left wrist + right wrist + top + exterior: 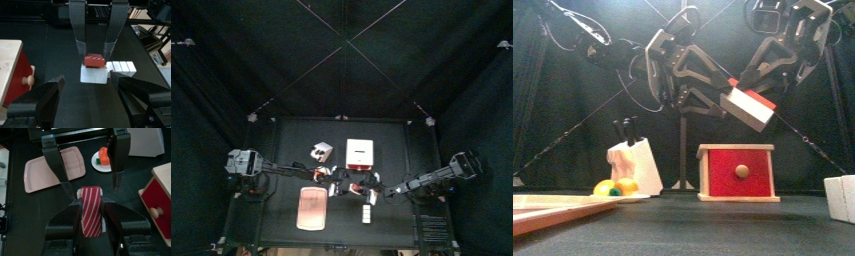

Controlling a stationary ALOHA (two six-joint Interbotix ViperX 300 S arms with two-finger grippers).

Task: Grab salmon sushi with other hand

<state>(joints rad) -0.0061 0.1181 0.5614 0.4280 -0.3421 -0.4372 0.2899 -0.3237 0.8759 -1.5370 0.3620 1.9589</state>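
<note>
Presently the sushi (90,210) hangs above the counter (398,150), pinched in the right gripper (748,102). The left gripper (694,85), jaws spread wide, flanks it without contact. Handover judged incomplete: closing and release remain.

Sushi (748,106) aloft above drawer box (736,172); knife block (633,165) left, fruit (615,187) before it

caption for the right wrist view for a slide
Right gripper holding salmon sushi between the pink tray and red drawer box.
</note>
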